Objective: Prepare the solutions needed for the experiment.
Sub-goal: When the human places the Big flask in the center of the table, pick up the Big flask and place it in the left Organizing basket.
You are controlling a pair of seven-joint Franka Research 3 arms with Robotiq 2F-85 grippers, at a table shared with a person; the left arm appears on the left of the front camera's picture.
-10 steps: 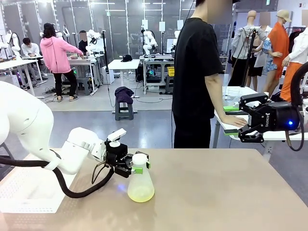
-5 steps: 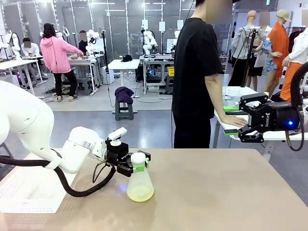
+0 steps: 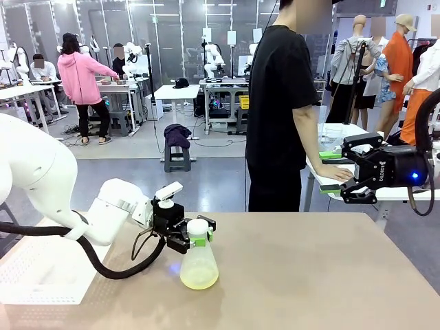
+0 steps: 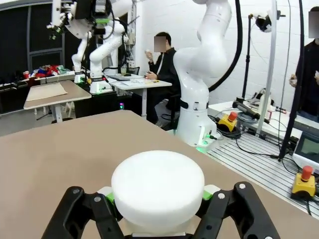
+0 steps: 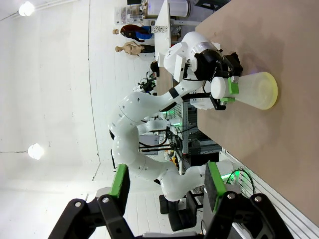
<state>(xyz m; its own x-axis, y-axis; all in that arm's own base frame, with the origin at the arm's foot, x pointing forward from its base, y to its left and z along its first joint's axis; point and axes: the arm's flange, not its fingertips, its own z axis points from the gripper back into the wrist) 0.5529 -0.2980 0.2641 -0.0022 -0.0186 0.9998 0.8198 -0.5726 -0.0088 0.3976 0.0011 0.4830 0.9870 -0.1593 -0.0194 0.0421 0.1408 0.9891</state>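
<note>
Left end effector (image 3: 194, 240) clamped on neck of flask (image 3: 199, 264) of the solutions (image 3: 199, 278), shifted slightly left on counter (image 3: 309, 275) versus earlier; right end effector (image 3: 332, 173) spread, raised, unmoved.

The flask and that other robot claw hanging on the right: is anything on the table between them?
No. In the front view, only bare tabletop lies between the flask and the right end effector.

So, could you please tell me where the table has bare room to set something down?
The tabletop lies bare from the conical flask rightward to the table's right edge, below the raised right gripper. It is crowded near the left side, where the left gripper clamps the flask's neck.
</note>
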